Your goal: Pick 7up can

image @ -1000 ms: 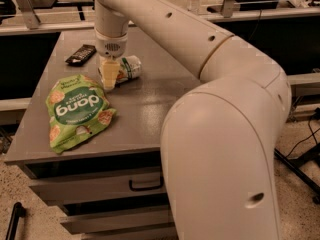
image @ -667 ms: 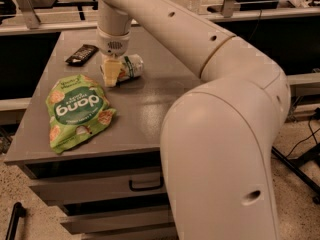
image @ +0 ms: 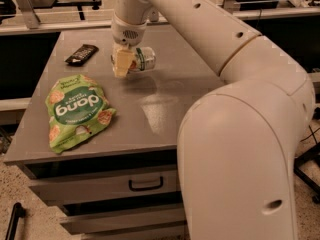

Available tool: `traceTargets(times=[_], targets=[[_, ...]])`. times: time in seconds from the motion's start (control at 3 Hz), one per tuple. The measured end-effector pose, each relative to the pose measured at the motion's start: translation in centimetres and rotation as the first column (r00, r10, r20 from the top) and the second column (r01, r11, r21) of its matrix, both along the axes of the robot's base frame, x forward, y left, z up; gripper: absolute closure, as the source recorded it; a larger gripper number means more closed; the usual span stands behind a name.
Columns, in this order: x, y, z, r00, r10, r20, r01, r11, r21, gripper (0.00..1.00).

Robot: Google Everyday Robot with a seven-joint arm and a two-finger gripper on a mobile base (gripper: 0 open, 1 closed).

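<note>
The 7up can (image: 143,59) is whitish with green markings. It lies on its side in my gripper (image: 126,62), held just above the grey table (image: 165,104) at its far middle, with a shadow under it. The gripper hangs from the arm's wrist (image: 129,31), and its yellowish finger (image: 121,64) covers the can's left end. The fingers are shut on the can.
A green snack bag (image: 75,111) lies on the table's front left. A dark candy bar (image: 81,54) lies at the far left. My big white arm (image: 240,134) fills the right side. Drawers (image: 100,186) are below the table's front edge.
The gripper and the can have moved up and slightly right, off the tabletop. The bag and the candy bar have not moved.
</note>
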State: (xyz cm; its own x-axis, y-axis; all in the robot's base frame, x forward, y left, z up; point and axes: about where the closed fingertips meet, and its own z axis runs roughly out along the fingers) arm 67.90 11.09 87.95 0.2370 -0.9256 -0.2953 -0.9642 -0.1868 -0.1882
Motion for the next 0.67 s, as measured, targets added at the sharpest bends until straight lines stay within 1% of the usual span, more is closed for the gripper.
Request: traceTargets(times=[0.33,0.67], targets=[[0.14,0.26,-0.24,1.0,0.001,0.001,-0.001,1.0,0.003,0.92],[0.27,0.49,-0.51,1.0,0.002,0.001,-0.002,1.0,0.005,0.99]])
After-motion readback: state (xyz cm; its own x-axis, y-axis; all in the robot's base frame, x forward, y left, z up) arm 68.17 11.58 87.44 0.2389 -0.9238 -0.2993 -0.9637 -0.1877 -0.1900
